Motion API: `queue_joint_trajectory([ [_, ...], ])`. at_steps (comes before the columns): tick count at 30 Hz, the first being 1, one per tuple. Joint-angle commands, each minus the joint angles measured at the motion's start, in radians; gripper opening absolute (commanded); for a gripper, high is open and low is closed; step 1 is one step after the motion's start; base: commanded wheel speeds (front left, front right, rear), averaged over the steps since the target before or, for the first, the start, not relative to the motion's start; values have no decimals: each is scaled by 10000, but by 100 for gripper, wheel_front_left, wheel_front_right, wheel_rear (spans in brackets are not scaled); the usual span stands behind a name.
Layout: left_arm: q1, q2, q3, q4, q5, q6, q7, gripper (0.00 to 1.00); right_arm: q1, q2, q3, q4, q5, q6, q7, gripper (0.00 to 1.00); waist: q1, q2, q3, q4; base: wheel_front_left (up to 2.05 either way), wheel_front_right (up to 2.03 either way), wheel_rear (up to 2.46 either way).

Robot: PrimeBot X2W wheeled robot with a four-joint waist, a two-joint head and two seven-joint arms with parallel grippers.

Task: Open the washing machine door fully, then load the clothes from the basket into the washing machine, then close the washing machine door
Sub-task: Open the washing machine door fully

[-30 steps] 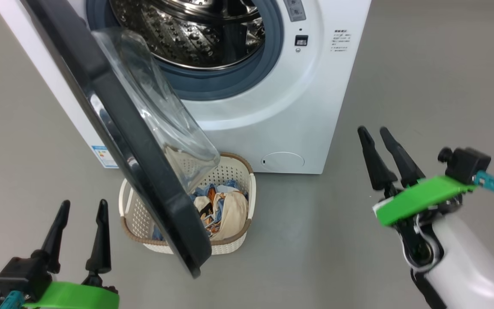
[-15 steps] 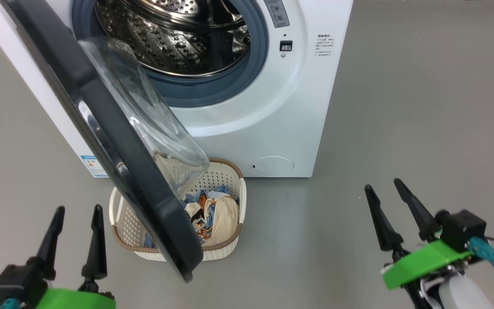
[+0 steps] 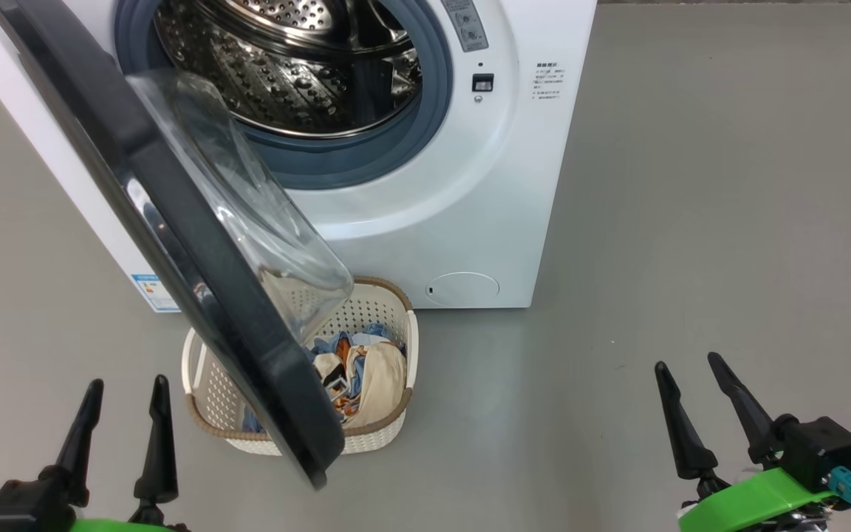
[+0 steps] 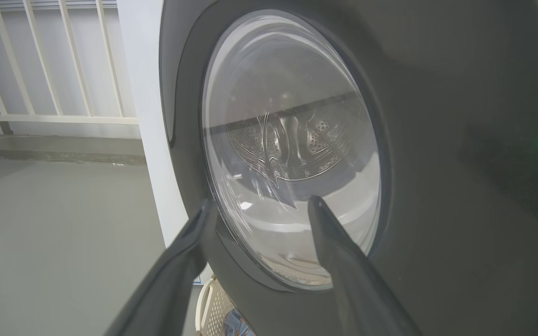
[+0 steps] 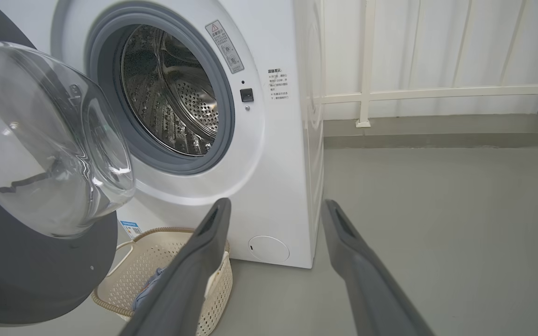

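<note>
Right gripper [image 3: 687, 362] lower now; jaws apart

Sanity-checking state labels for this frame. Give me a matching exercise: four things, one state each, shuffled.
Things:
1. washing machine door
2. clothes
3. drum
4. left claw

States:
A. open, holding nothing
B. no laundry visible inside
C. piled in the basket
D. swung out, overhanging the basket

Pairs: 1-D, 2-C, 3-B, 4-A
</note>
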Motion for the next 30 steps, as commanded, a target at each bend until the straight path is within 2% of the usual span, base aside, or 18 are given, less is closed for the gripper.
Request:
queue_joint_trajectory([
  [1, -127, 100, 368, -314, 84, -16, -65, 100, 42, -7, 144, -357, -119, 29, -118, 100, 0, 0, -9, -11, 0, 0, 0],
  [12, 43, 49, 401, -367, 73, -16, -65, 100, 317, 148, -182, -734, -532, 29, -118, 100, 0, 0, -34, -137, 0, 0, 0],
  [30, 122, 122, 192, -139, 128, -16, -65, 100, 234, 378, -398, -602, -839, 29, -118, 100, 0, 0, 7, -116, 0, 0, 0],
])
